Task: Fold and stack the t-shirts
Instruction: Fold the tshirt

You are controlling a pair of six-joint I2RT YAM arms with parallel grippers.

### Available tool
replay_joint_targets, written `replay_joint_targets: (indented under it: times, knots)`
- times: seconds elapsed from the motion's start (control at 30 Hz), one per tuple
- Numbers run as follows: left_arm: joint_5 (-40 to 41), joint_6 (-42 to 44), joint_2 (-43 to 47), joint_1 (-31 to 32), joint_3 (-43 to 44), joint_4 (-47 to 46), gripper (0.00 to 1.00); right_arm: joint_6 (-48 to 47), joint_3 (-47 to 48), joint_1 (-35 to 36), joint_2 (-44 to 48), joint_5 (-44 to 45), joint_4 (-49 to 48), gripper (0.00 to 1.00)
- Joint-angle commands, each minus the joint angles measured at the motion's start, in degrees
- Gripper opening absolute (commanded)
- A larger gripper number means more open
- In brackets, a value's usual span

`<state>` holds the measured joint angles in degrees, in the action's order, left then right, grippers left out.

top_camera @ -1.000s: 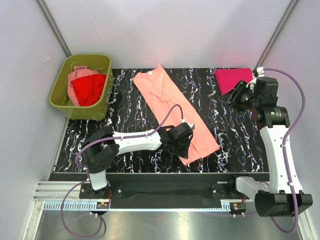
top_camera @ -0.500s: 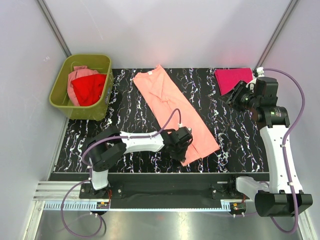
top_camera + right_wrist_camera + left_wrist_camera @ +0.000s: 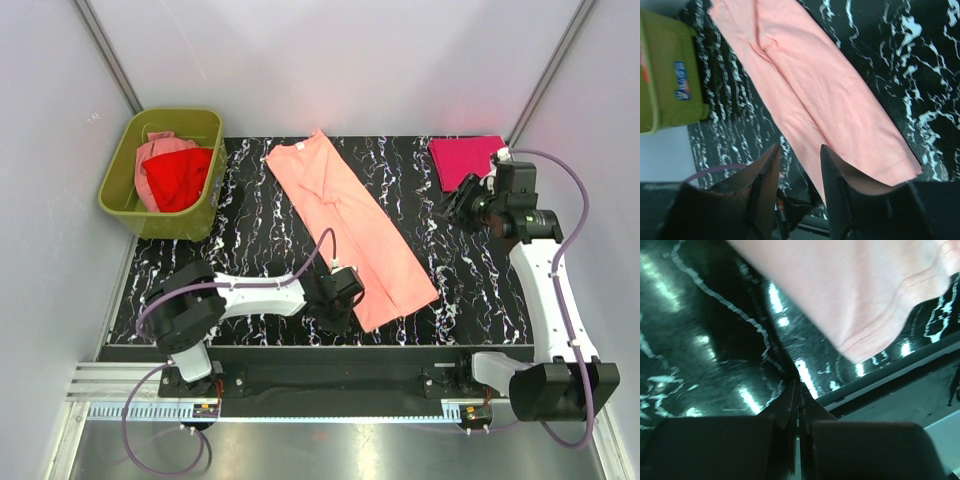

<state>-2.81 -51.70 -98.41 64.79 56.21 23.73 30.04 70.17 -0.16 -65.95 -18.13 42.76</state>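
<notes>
Over to the salmon-peach t-shirt (image 3: 350, 225), already narrowed into a long strip and laid slantwise across the black marbled table (image 3: 250, 240), collar end toward the far side, hem end close to the front edge. Down low beside that near hem with the left gripper (image 3: 337, 297), jaws pressed together and holding nothing, tip right at the table surface just short of the cloth's corner. Looks like lining up to slip under or nip the hem, since that end has to travel back over the strip for the next fold. Up on the far right with the right gripper (image 3: 462, 200), jaws apart and empty, raised above the table just beside the magenta-pink t-shirt (image 3: 466, 158) and aimed back along the strip, well placed to pin or catch the cloth when needed. Folded small in the far right corner, that magenta one, probably parked there as the base of the stack, clear of the folding lane. Not yet handled, by the look of it: the red t-shirt (image 3: 180, 178) and the dusty pink t-shirt (image 3: 155, 150), bunched in the olive-green bin (image 3: 118, 195) at far left. Worth watching for: closed jaws shoving the hem into a wrinkle instead of getting beneath it.
</notes>
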Motion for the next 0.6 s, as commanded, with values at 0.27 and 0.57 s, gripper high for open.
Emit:
replay_joint_targets:
  times: [0.27,0.57]
  knots:
    - [4.4,2.1,7.0,-0.1,6.9,2.9,0.0,4.0,-9.2,-0.2,-11.3,12.2,1.6,0.0]
    - [0.5,4.4,-1.8,-2.3,14.5,1.2,0.0,6.1,-16.6,-0.2,-18.9,16.2,-1.2,0.0]
